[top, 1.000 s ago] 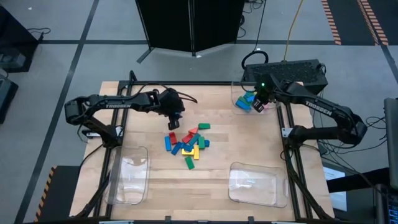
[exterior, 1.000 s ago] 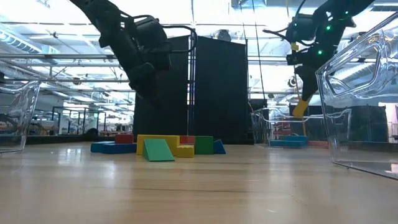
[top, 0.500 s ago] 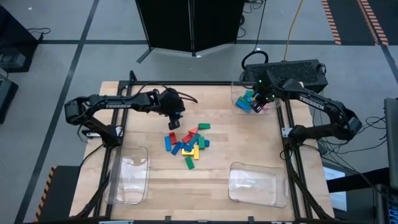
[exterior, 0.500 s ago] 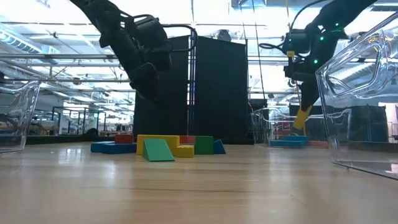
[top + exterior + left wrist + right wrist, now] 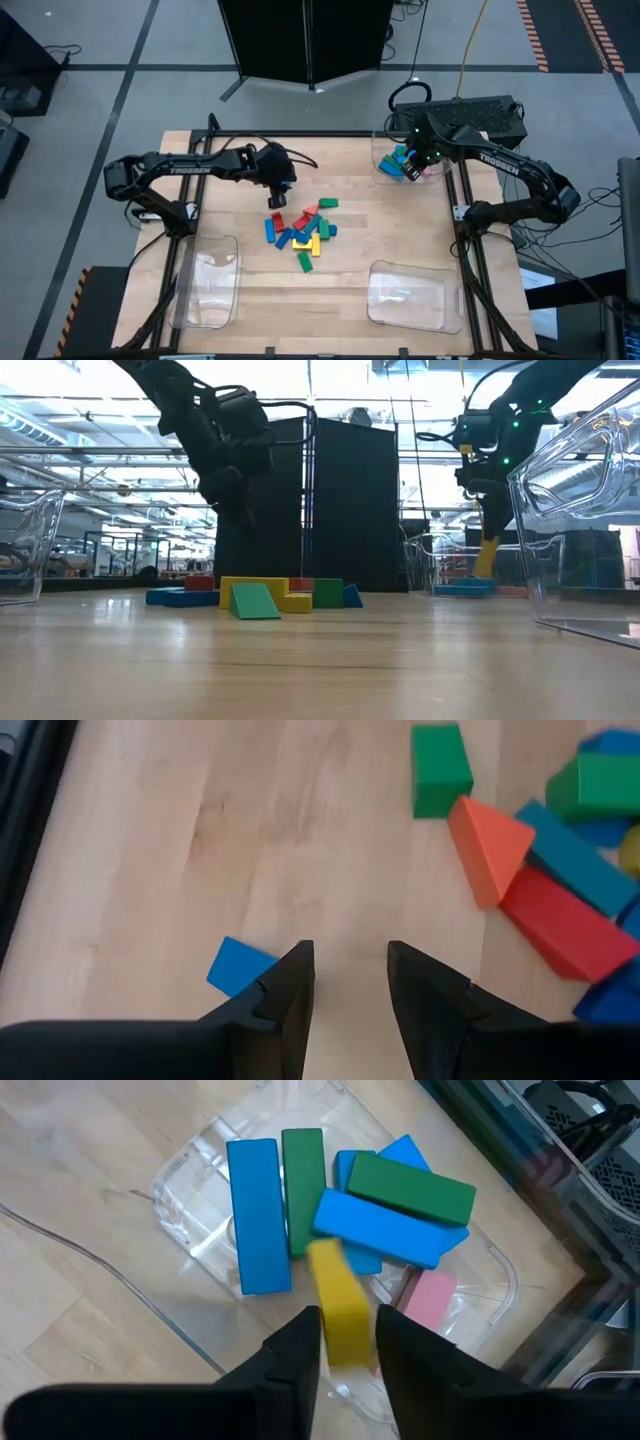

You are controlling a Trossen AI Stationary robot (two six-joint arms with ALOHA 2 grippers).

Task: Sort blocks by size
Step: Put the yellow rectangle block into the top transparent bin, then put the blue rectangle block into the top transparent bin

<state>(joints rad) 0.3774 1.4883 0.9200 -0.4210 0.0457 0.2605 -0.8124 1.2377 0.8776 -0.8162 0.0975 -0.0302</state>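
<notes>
Holding: right tool [image 5: 345, 1342] gripped a yellow block [image 5: 338, 1302] above the tray [image 5: 196, 1180].
Waiting: left tool [image 5: 348, 982] stood parted, empty, over the table [image 5: 150, 870] beside a blue block [image 5: 236, 965].

Blocks [image 5: 270, 596] on table [image 5: 320, 670]

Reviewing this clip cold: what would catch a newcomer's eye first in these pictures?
First, the bright pile of blocks mid-table, blue, green, red and yellow, with the left gripper hovering open just beside it. Next, the right gripper at the far right corner, a yellow block between its fingers over a clear tray already holding long blue, green and pink blocks. Two more clear trays sit along the near edge.
</notes>
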